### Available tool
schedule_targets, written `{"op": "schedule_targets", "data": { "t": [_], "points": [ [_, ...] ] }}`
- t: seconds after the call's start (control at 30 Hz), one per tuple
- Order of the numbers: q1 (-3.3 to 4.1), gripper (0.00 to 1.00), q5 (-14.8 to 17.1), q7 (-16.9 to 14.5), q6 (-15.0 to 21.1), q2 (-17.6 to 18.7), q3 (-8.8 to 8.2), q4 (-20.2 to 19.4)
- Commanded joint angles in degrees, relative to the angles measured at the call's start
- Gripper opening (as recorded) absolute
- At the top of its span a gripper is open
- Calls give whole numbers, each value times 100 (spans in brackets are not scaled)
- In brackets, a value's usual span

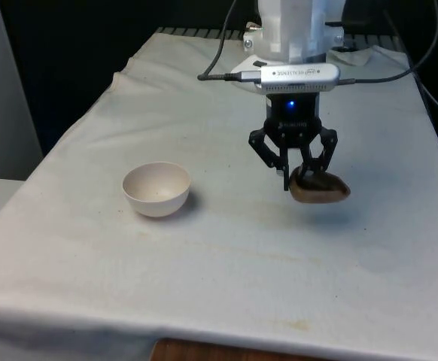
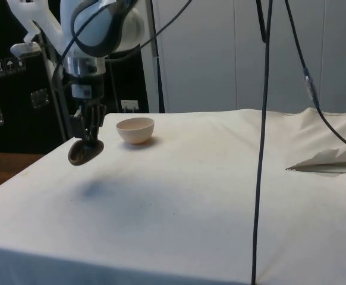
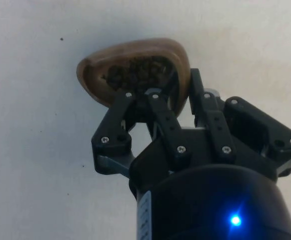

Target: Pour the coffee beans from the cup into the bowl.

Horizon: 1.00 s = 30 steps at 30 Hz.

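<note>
the gripper (image 1: 296,179) is clamped on the rim of the brown cup (image 1: 320,188), which hangs below its fingers, clear of the cloth; stiff, light, open-topped, so beans (image 3: 135,75) could spill. bowl (image 1: 156,189) sits well apart.

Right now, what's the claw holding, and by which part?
The claw holds the brown cup of coffee beans by its rim, one finger inside and one outside, lifted off the cloth.

A white cloth (image 1: 226,248) covers the table, and black cables (image 2: 262,148) hang across the side view.
</note>
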Motion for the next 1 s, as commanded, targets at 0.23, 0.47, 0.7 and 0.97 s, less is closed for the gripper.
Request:
{"op": "schedule_targets", "data": {
  "t": [0.23, 0.47, 0.7, 0.97],
  "points": [
    [-23, 2, -6, -34, -120, -166, -46, -52],
    [-34, 2, 6, -109, -218, -252, -132, -46],
    [-40, 2, 17, -189, -281, -315, -223, -40],
    [-57, 2, 29, -286, -338, -384, -344, -40]
  ]
}}
